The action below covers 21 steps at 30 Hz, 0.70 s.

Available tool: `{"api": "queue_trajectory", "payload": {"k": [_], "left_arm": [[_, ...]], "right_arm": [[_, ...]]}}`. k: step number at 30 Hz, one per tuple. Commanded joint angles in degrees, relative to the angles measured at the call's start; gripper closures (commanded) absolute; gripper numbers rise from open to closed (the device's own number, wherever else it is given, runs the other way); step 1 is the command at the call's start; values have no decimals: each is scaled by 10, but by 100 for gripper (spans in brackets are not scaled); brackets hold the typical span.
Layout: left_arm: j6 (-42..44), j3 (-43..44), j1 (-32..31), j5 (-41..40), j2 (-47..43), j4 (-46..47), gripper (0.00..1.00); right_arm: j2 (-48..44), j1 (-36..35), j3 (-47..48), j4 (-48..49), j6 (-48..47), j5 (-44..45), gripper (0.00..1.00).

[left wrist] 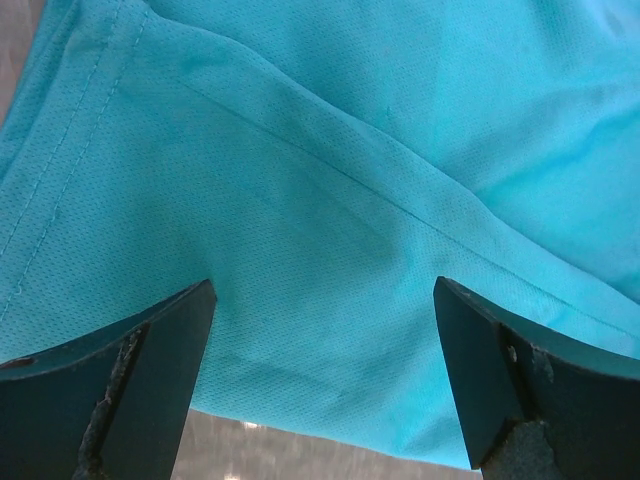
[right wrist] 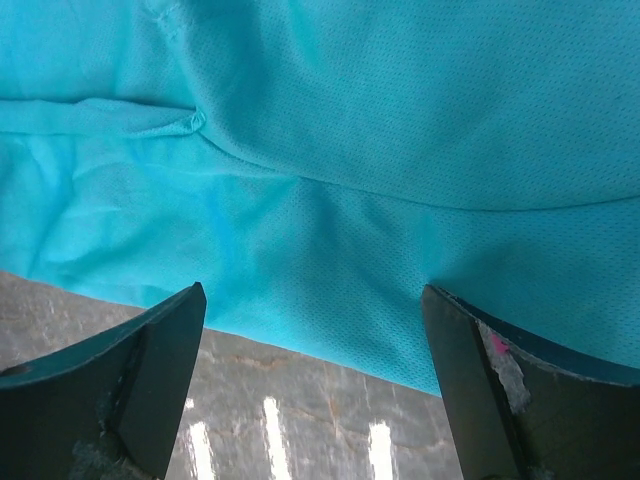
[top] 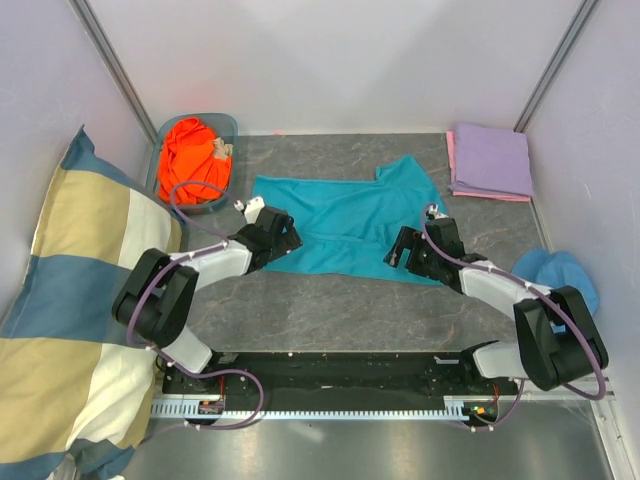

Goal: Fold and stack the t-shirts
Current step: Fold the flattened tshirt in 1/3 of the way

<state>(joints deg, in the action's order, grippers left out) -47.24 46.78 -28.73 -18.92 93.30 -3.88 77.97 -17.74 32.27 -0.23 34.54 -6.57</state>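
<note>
The left gripper (top: 284, 238), jaws spread wide, sits over the 8 o'clock hem of the soft teal short-sleeved t-shirt (top: 345, 222) spread on the grey marbled table (top: 330, 320). The right gripper (top: 402, 250), jaws equally parted, covers its 4 o'clock hem. Closing too shallow could catch only one layer and skew the fold.

The grey marbled table (top: 330, 310) carries the teal t-shirt (top: 345, 225), spread flat beneath the left gripper (top: 290, 240) and the right gripper (top: 398, 252). A basket (top: 232, 125) sits beyond the left gripper. A folded pink t-shirt (top: 451, 160) lies beyond the right gripper, and a blue hat (top: 565, 275) lies out to that gripper's right.
</note>
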Motion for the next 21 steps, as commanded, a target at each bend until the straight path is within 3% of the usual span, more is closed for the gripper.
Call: {"api": "queue_trajectory", "payload": {"k": [1, 14, 21], "left_arm": [[-61, -67, -26, 39, -25, -96, 0], [-167, -205, -116, 27, -263, -231, 0], [-132, -171, -149, -7, -373, -270, 0]], "right_arm": [[-33, -5, -23, -84, 22, 13, 2], [-167, -14, -5, -269, 47, 43, 2], [-276, -15, 46, -340, 47, 55, 2]]}}
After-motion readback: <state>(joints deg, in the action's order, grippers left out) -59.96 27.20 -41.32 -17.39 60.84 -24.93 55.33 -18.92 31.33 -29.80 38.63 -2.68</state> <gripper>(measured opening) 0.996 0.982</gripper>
